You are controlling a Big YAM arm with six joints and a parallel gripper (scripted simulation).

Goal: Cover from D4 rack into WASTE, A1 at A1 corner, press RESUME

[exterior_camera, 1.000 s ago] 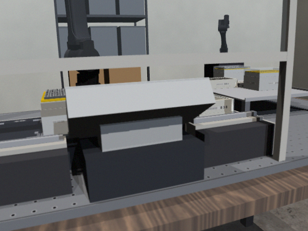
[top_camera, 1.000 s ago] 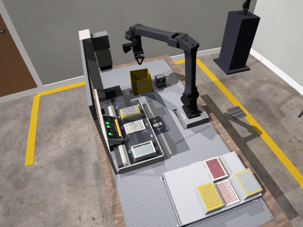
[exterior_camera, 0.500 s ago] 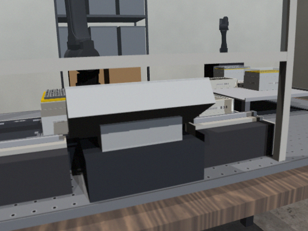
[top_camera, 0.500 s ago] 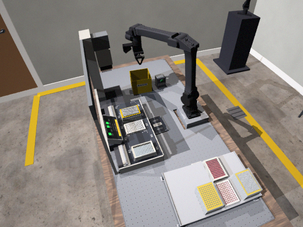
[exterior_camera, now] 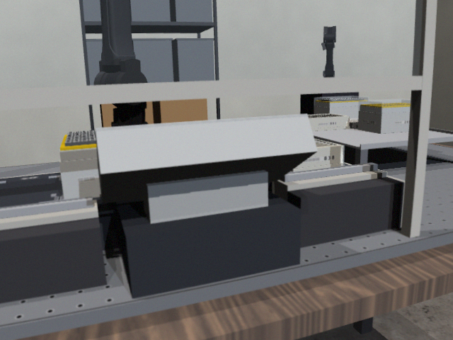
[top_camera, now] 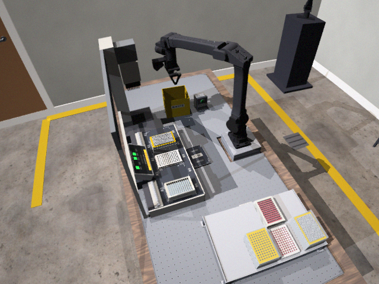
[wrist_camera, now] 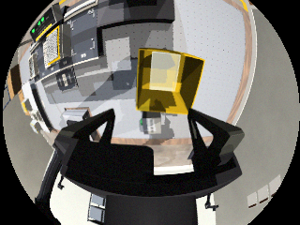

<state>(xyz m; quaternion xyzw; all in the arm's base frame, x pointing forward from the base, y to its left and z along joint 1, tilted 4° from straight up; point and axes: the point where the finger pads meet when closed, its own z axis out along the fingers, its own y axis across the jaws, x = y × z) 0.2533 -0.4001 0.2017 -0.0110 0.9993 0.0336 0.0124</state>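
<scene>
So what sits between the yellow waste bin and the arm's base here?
In the top view, a small dark box with a green-lit face stands right beside the waste bin; from there to the arm's base, only bare perforated table.

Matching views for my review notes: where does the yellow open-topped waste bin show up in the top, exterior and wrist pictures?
Top: the yellow open-topped waste bin stands upper centre, just below the open tool.
Exterior: not in it; the grey liquid handler housing fills the view.
Wrist: centre, slightly right, seen from above beyond the tool's fingers.
Shared landmark: the yellow-rimmed tip rack, upper left in the wrist view, at the left edge in the exterior view.
</scene>
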